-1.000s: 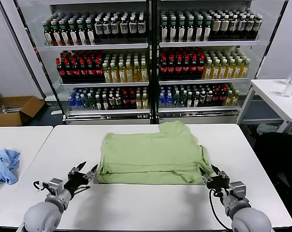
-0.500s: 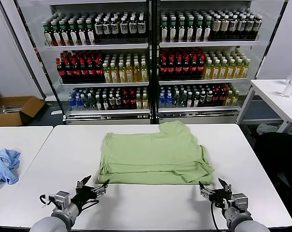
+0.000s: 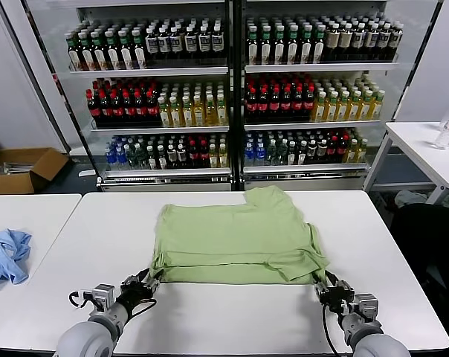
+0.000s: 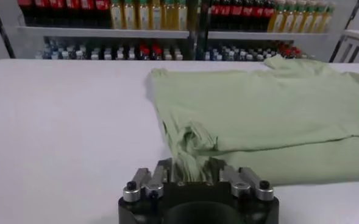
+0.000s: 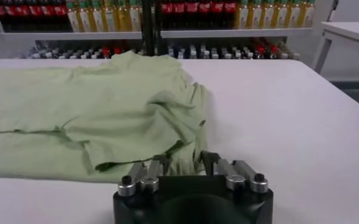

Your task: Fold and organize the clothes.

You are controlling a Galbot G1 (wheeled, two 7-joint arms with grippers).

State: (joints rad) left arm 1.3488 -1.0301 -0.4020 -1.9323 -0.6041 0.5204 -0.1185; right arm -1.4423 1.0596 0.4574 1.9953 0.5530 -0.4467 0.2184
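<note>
The light green shirt [image 3: 236,236] lies folded flat in the middle of the white table [image 3: 373,245], its long near edge running parallel to the table's front edge. Down at the near left corner, the left gripper [image 3: 146,282] sits right at the hem, and the left wrist view shows cloth bunched between its fingers [image 4: 158,176], the jaws still closing on the fabric. Over at the near right corner, the right gripper [image 3: 323,286] does the same: in the right wrist view the shirt's corner [image 5: 185,159] sits between the two fingers [image 5: 152,167], not yet pinched. Both corners lie low, close to the tabletop.

There is plenty of bare table on either side of the shirt and a clear strip in front of the near edge, where the arms lie. Behind the shirt, a narrower band of table leads to the far edge, and beyond that stands the drinks fridge [image 3: 232,89]. A light blue garment [image 3: 5,254] lies crumpled on the neighbouring table [image 3: 31,216] to the left, well apart.
</note>
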